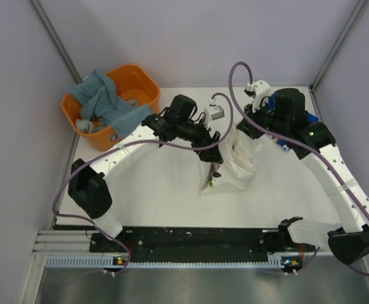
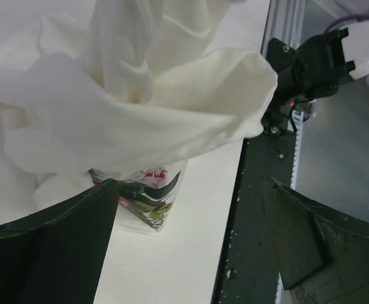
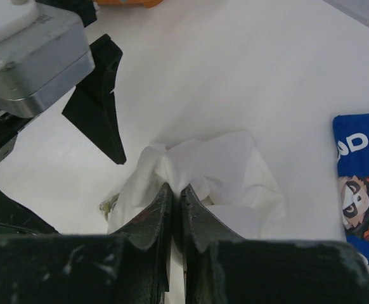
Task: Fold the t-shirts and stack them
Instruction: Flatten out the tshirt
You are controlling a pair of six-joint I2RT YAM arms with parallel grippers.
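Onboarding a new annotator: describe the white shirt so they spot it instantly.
Start at the table and look at its middle. The white shirt is bunched there, pinched in the right hand. Unlike the blue shirt nearby, it is white with a red-and-green print at its lower edge.

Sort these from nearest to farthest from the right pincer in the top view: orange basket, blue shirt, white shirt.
1. The white shirt: pinched in the right pincer, hanging mid-table.
2. The blue shirt: just to the right, partly under that arm.
3. The orange basket: far-left corner of the table.
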